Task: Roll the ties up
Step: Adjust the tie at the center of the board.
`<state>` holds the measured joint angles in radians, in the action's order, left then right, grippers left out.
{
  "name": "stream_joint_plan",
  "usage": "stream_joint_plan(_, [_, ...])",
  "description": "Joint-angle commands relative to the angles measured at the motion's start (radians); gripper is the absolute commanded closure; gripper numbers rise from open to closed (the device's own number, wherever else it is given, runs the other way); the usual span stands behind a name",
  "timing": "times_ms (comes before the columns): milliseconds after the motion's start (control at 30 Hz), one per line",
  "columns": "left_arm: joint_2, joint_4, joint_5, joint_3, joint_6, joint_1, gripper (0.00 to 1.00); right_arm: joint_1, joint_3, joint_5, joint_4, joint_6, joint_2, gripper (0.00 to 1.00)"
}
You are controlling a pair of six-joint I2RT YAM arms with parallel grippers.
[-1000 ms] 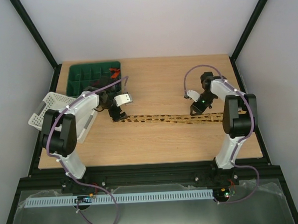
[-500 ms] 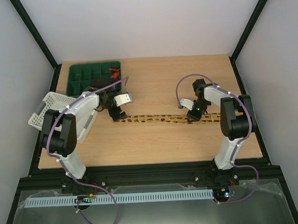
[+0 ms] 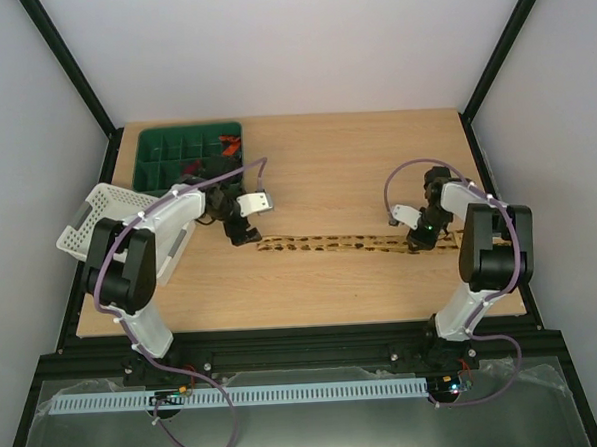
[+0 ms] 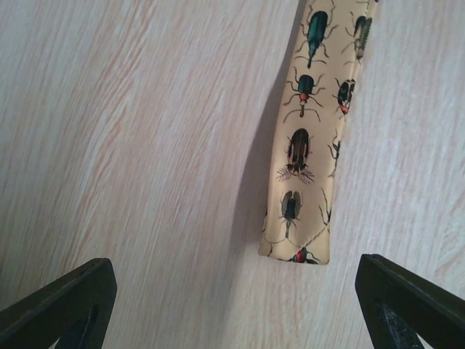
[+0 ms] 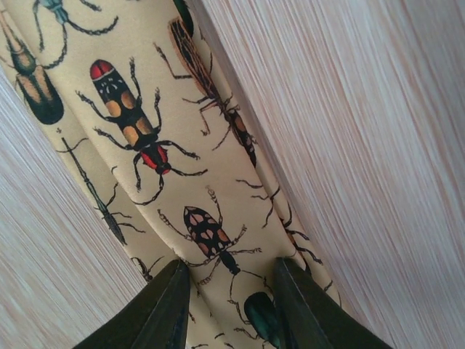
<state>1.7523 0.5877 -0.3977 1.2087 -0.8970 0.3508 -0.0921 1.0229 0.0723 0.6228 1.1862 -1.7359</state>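
One tie (image 3: 330,244), tan-gold with printed beetles, lies stretched left to right across the wooden table. Its narrow end (image 4: 296,243) rests flat on the wood, just ahead of my left gripper (image 4: 232,305) and nearer the right-hand finger. That gripper (image 3: 241,233) is open and holds nothing. My right gripper (image 3: 418,239) is down on the wide part of the tie (image 5: 145,145). Its jaws (image 5: 232,291) pinch a raised fold of the cloth between both black fingertips. Other ties are in the green tray.
A green compartment tray (image 3: 185,154) stands at the back left, with a white slatted basket (image 3: 102,209) beside the left arm. Purple cables loop over both arms. The table's right edge lies close behind the right gripper.
My right gripper went left along the tie, then back right, narrowing on the cloth. The tie slid right, its narrow end now clear of the left gripper, which shifted slightly.
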Motion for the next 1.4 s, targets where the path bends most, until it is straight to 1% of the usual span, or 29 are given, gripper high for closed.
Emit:
stream_joint_plan(0, [0.021,0.013,-0.048,-0.011,0.009,0.045,0.08,-0.058,-0.041,-0.114,0.08,0.063,-0.042,0.67])
stream_joint_plan(133, [0.026,-0.003,-0.061,-0.034,0.014,0.091,0.09,-0.083,-0.022,-0.113,0.104,0.063,-0.034,0.66])
stream_joint_plan(233, [0.027,-0.03,-0.061,-0.066,0.017,0.115,0.11,-0.083,0.044,-0.035,0.161,0.014,-0.01,0.61])
stream_joint_plan(300, [0.032,-0.056,-0.058,-0.084,0.029,0.124,0.12,-0.083,0.105,0.023,0.205,-0.03,-0.003,0.56])
stream_joint_plan(400, [0.05,-0.085,-0.052,-0.094,0.052,0.126,0.14,-0.078,0.211,0.156,0.28,-0.124,-0.007,0.48])
stream_joint_plan(500, [0.069,-0.108,-0.04,-0.096,0.066,0.126,0.18,-0.047,0.295,0.288,0.336,-0.241,-0.014,0.41])
stream_joint_plan(600, [0.077,-0.126,-0.027,-0.11,0.064,0.125,0.21,0.015,0.342,0.416,0.336,-0.406,-0.02,0.41])
stream_joint_plan(700, [0.075,-0.153,-0.012,-0.132,0.06,0.121,0.24,0.096,0.335,0.532,0.276,-0.618,-0.023,0.43])
stream_joint_plan(733, [0.072,-0.164,-0.005,-0.139,0.063,0.12,0.25,0.122,0.324,0.571,0.237,-0.707,-0.026,0.45])
stream_joint_plan(767, [0.07,-0.176,-0.001,-0.145,0.072,0.115,0.26,0.152,0.304,0.598,0.207,-0.759,-0.028,0.47])
stream_joint_plan(800, [0.068,-0.183,-0.004,-0.147,0.078,0.111,0.26,0.181,0.286,0.617,0.161,-0.856,-0.032,0.48])
stream_joint_plan(867, [0.071,-0.193,-0.009,-0.149,0.084,0.102,0.27,0.233,0.257,0.643,0.057,-0.967,-0.048,0.49])
stream_joint_plan(900, [0.072,-0.197,-0.009,-0.148,0.08,0.102,0.28,0.254,0.25,0.64,0.026,-1.006,-0.057,0.48])
stream_joint_plan(933, [0.07,-0.196,-0.015,-0.147,0.066,0.103,0.28,0.273,0.252,0.631,0.014,-1.012,-0.067,0.46])
stream_joint_plan(1000, [0.056,-0.19,-0.037,-0.145,0.034,0.106,0.26,0.29,0.265,0.611,0.028,-0.938,-0.072,0.39])
stream_joint_plan(1033, [0.05,-0.184,-0.049,-0.141,0.02,0.107,0.25,0.29,0.263,0.587,0.03,-0.882,-0.064,0.32])
stream_joint_plan(1067, [0.047,-0.175,-0.06,-0.132,0.005,0.109,0.24,0.29,0.254,0.538,0.032,-0.794,-0.047,0.26])
stream_joint_plan(1133, [0.046,-0.151,-0.07,-0.121,-0.028,0.116,0.21,0.287,0.21,0.432,0.015,-0.607,-0.005,0.18])
stream_joint_plan(1200, [0.048,-0.156,-0.064,-0.111,-0.044,0.133,0.18,0.272,0.169,0.343,0.015,-0.422,0.023,0.13])
stream_joint_plan(1267, [0.064,-0.16,-0.064,-0.085,-0.041,0.153,0.16,0.24,0.151,0.303,0.05,-0.27,0.031,0.08])
stream_joint_plan(1300, [0.08,-0.159,-0.061,-0.065,-0.034,0.165,0.16,0.217,0.143,0.291,0.066,-0.204,0.031,0.01])
stream_joint_plan(1367, [0.123,-0.153,-0.055,-0.016,-0.013,0.193,0.16,0.181,0.126,0.263,0.094,-0.071,0.025,0.01])
